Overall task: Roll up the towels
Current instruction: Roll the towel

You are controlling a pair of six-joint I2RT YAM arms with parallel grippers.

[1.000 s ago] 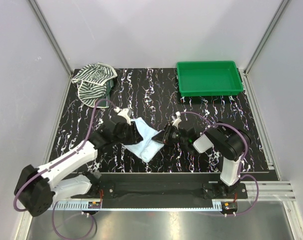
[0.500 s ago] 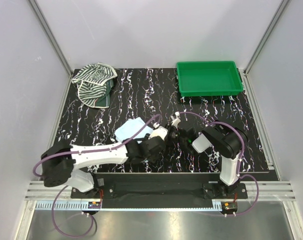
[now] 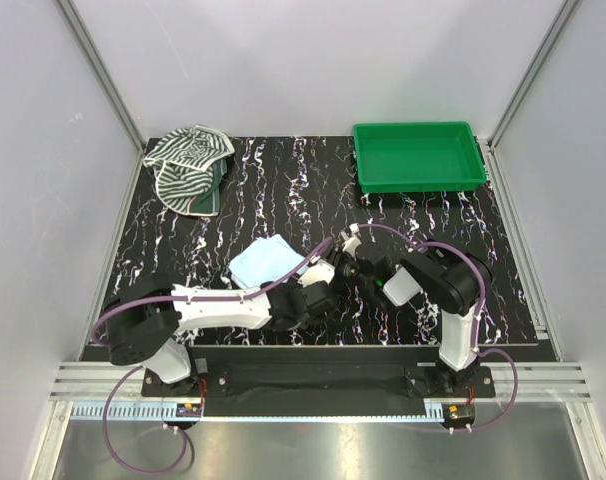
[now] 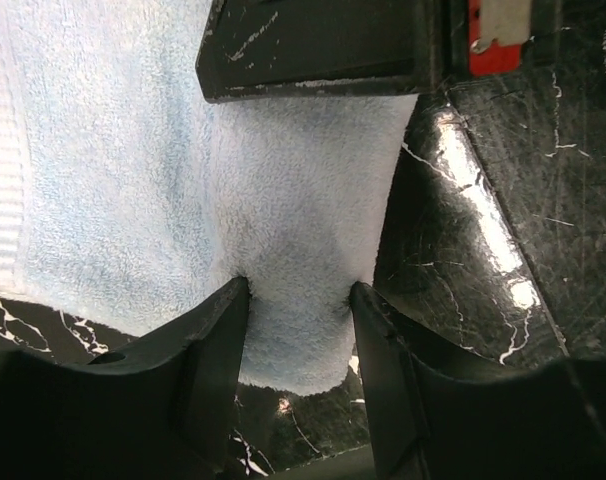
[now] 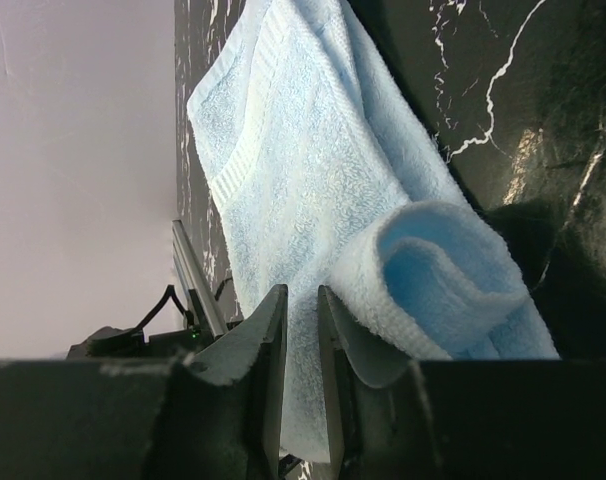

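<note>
The pale blue towel (image 3: 263, 262) lies mid-table, partly rolled at its right end. My left gripper (image 3: 328, 287) reaches across from the left and meets that end. In the left wrist view its fingers (image 4: 223, 330) stand part open on either side of a thick fold of the blue towel (image 4: 113, 180). My right gripper (image 3: 341, 268) faces it from the right. In the right wrist view its narrow jaws are shut on a layer of the towel (image 5: 303, 170), with the curled roll (image 5: 433, 270) lying beside one finger. The zebra-striped towel (image 3: 188, 160) lies crumpled at the far left corner.
A green tray (image 3: 418, 155) stands at the far right of the black marbled mat (image 3: 283, 190). The left arm's long link (image 3: 218, 305) lies low across the near edge. Grey walls close in on both sides.
The left arm swung from the towel's left side across the front to its right end. The blue towel stayed about where it was, now partly hidden by the left arm. The right gripper stayed nearly in place.
</note>
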